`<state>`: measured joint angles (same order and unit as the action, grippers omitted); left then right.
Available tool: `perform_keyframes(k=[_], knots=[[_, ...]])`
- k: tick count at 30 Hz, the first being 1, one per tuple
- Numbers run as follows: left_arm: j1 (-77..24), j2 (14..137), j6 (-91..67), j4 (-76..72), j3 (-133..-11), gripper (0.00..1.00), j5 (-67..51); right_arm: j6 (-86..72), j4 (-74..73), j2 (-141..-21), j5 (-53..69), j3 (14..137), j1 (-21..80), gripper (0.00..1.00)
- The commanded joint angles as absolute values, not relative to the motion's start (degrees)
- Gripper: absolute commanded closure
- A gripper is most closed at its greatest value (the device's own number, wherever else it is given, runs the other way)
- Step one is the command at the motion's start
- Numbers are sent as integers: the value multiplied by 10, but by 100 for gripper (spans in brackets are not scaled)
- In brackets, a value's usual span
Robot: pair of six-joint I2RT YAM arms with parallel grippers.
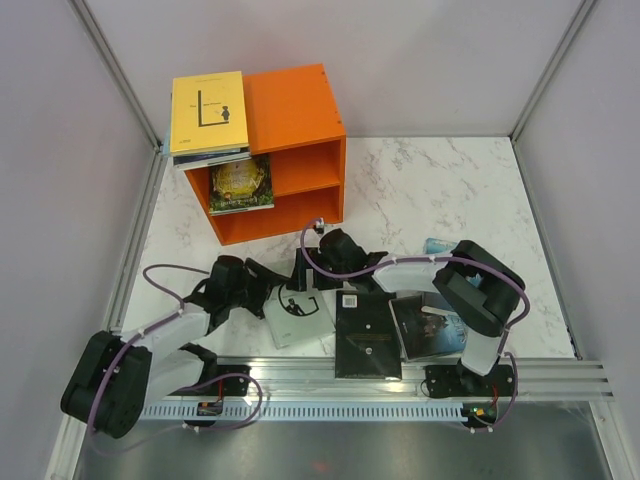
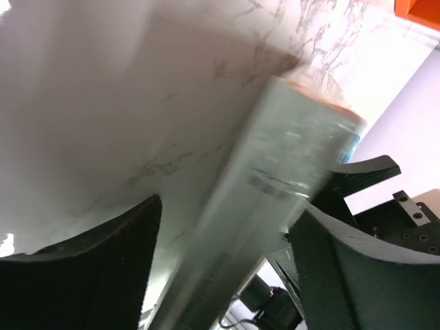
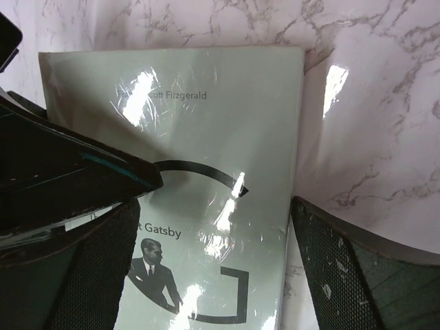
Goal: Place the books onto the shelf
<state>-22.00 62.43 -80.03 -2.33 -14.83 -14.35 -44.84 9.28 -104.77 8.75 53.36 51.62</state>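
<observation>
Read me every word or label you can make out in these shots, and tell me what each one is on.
"ott Fitzgerald": grey-white book, top of the cover; the start is lost in glare.
"t Gatsby": same cover, lower down; the start is hidden.
Yellow book, green-gold book, black book: print too small to read.

Orange shelf [image 1: 295,150], open front facing the arms. On the left of its top, a stack with the yellow book [image 1: 208,112] uppermost, overhanging. At its front's left end, the green-gold book [image 1: 241,185], cover outward. Flat before the shelf: grey-white book [image 1: 298,318], black book [image 1: 367,340], bluish book [image 1: 440,330] farther right. Left gripper [image 1: 262,283] and right gripper [image 1: 303,272] meeting at the grey-white book.
</observation>
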Motion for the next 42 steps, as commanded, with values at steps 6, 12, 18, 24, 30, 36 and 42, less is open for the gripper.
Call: perform_keyframes(k=[6,12,18,24,30,36,42], knots=[[-236,520,-781,64,-113,69,-107,-446,-35,-1103,72,453,527,5],[-236,480,-767,122,-116,98,-105,-439,-34,-1023,89,403,480,4],[-236,418,-754,149,-144,98,-114,-434,-37,-864,178,388,436,2],[-234,336,-772,150,-180,98,-115,-453,-89,-781,243,410,432,2],[-233,329,-775,111,-247,98,-143,-521,-35,-763,339,381,432,2],[-234,351,-784,52,-276,98,-170,-599,67,-749,388,331,432,2],[-233,345,-830,-38,-251,98,-191,-674,149,-713,390,307,432,2]])
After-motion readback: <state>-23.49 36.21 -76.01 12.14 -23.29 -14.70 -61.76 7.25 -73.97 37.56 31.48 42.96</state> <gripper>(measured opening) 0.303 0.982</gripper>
